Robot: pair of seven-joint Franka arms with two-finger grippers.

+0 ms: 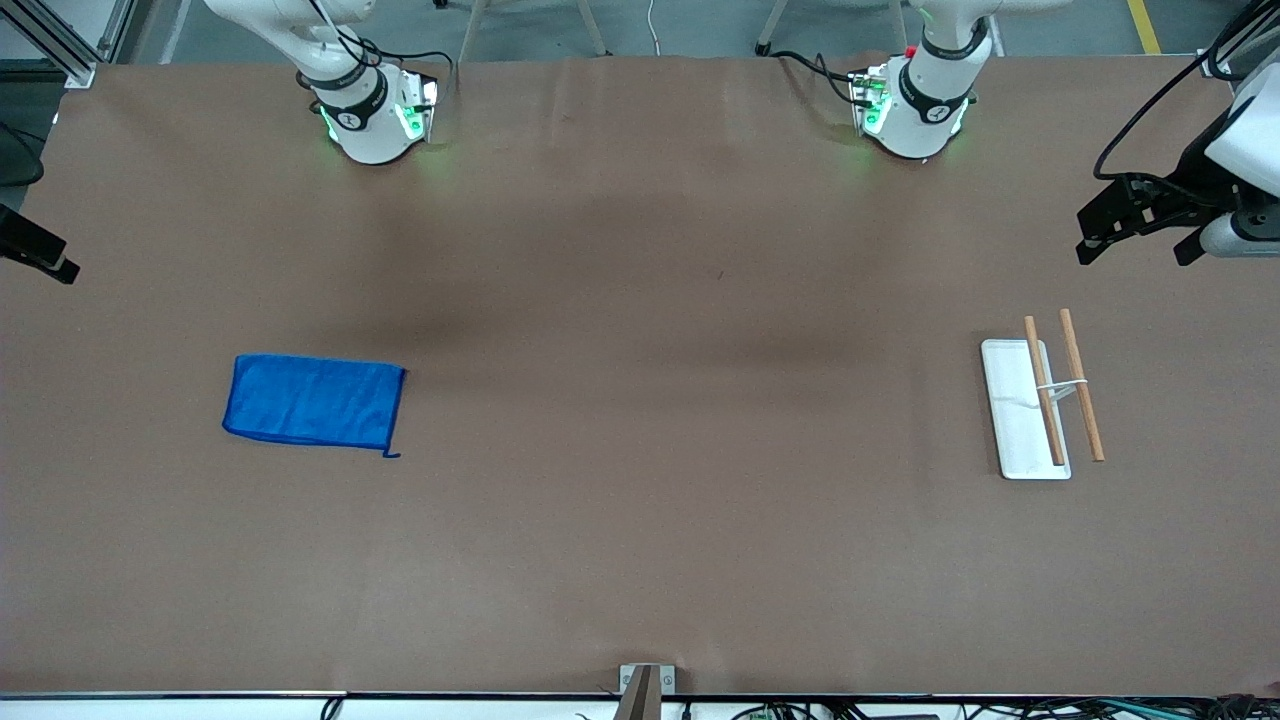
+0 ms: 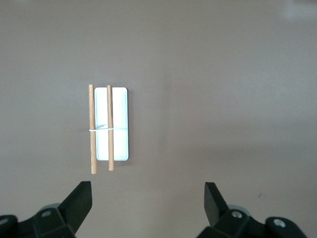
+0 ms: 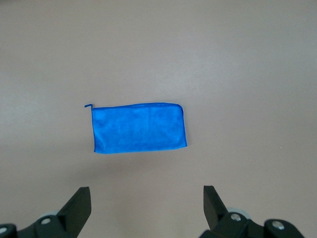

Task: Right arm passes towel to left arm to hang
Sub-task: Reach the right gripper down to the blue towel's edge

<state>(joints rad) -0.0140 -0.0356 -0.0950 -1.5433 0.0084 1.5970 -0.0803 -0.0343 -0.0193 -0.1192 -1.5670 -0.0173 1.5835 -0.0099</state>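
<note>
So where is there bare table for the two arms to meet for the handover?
The wide brown stretch between the towel and the rack is bare, as is the strip nearer the front camera. The rack's spot, toward the left arm's end, is tighter. Both end effectors, left and right, are open.

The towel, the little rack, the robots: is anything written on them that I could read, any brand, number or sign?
No readable text anywhere.
The towel: plain blue, no label showing.
The white rack with two wooden rods: no print.
The arm bases: a small round mark on each black collar, too small to read.
</note>
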